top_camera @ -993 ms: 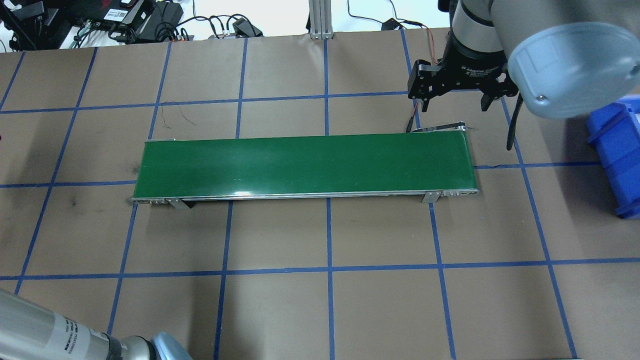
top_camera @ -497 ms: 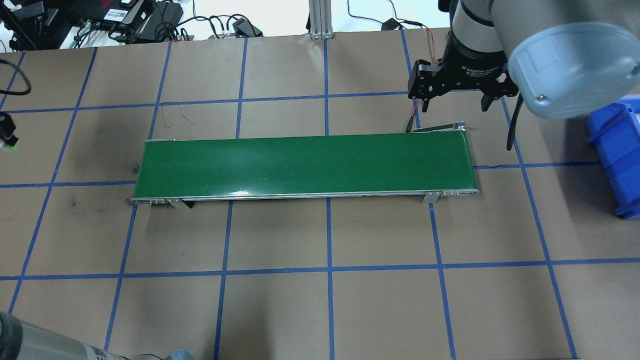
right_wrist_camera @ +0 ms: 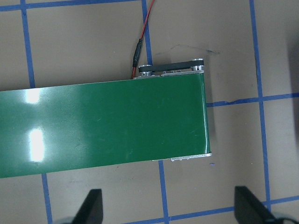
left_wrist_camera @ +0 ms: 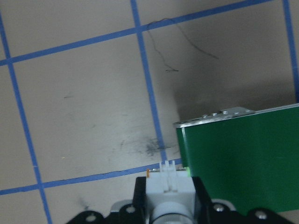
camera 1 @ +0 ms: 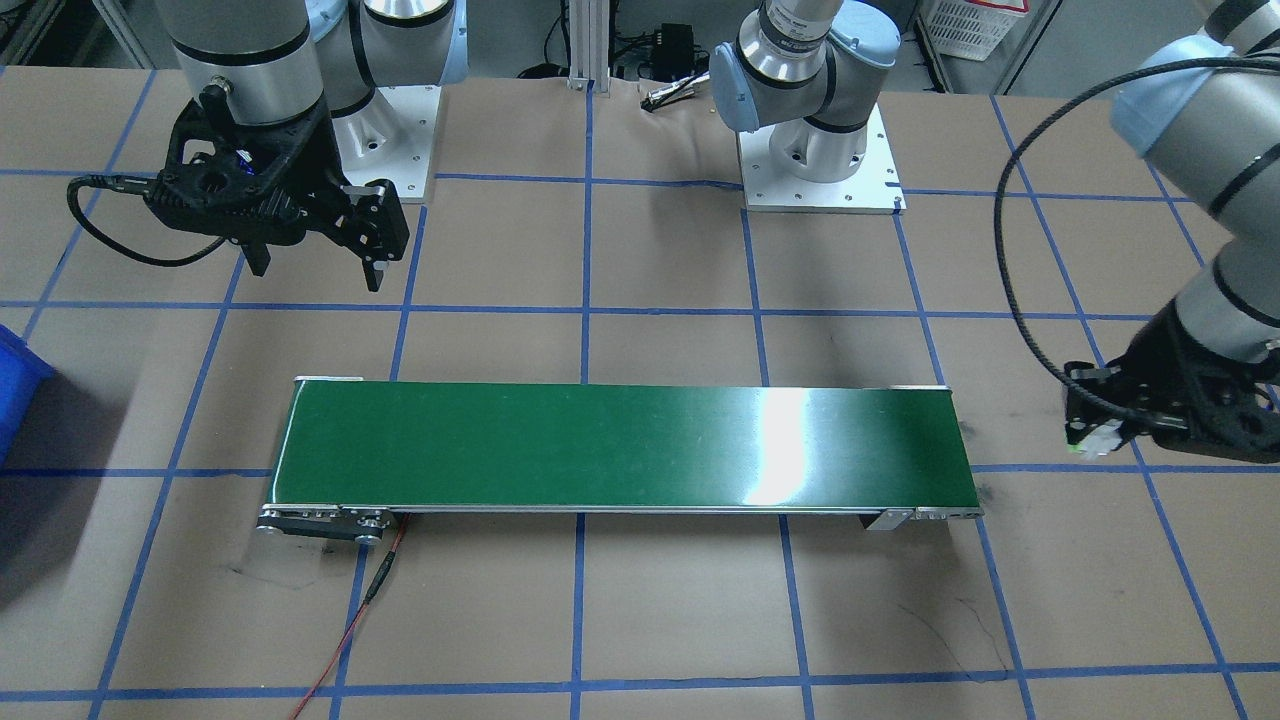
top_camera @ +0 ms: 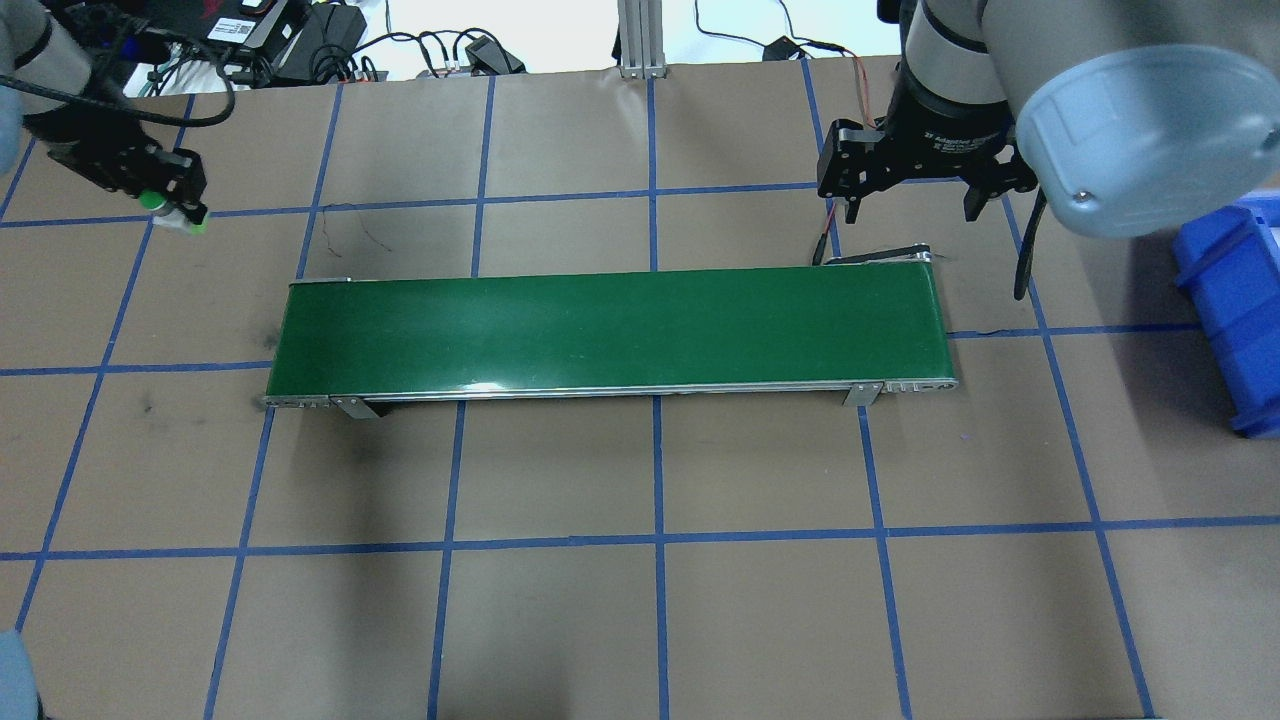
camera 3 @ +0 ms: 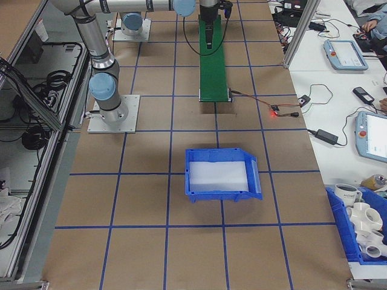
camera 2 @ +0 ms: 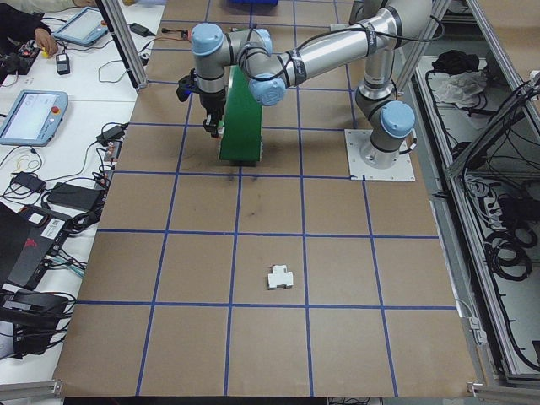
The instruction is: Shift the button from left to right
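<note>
The button [top_camera: 176, 216], whitish-grey with a green cap and a light-green end, is held in the air above the paper at the far left of the overhead view. My left gripper [top_camera: 168, 198] is shut on it, left of and beyond the green conveyor belt [top_camera: 610, 330]. In the left wrist view the button [left_wrist_camera: 168, 184] sits between the black fingers, next to the belt's corner [left_wrist_camera: 243, 158]. In the front-facing view the button [camera 1: 1096, 440] hangs right of the belt [camera 1: 620, 445]. My right gripper [top_camera: 910, 200] stands open and empty beyond the belt's right end.
A blue bin [top_camera: 1235, 290] stands at the table's right end, also seen in the exterior right view [camera 3: 221, 175]. A white boxy breaker [camera 2: 280, 277] lies on the paper towards the table's left end. A red wire [right_wrist_camera: 142, 32] runs from the belt's motor end.
My left gripper, holding the button, has come in from the overhead view's left edge and moved up and right towards the belt's far left corner. The right arm has stayed put.
</note>
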Controlling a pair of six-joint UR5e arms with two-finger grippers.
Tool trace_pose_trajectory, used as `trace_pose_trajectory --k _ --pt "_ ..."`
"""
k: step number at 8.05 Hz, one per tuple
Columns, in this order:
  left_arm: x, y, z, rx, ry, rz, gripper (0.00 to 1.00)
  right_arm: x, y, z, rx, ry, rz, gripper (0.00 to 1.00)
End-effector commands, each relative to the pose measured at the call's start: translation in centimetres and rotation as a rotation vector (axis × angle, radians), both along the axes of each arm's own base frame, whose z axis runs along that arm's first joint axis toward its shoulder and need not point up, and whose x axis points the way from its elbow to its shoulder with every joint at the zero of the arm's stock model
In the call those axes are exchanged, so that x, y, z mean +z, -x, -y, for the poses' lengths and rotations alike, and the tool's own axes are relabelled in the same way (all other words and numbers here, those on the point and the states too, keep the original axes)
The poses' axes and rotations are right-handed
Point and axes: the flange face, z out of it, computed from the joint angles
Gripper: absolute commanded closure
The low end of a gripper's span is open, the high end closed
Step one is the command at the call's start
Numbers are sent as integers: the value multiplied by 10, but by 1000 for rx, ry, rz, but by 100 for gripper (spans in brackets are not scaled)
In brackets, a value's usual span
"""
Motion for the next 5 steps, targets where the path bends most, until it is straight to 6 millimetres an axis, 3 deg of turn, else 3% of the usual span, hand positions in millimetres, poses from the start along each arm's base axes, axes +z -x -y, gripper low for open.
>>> trace_pose_trajectory --k 1,3,4,5 --pt "-20 84 5 3 -30 -46 100 1 0 1 1 12 2 0" --pt "-71 86 -13 2 -113 -61 100 -5 -1 4 13 -8 -1 0" --pt "-88 82 -12 0 -115 -57 100 -5 -1 5 14 -1 0 0" --pt "-93 71 -11 12 -119 -53 100 -8 0 5 14 -16 -3 0"
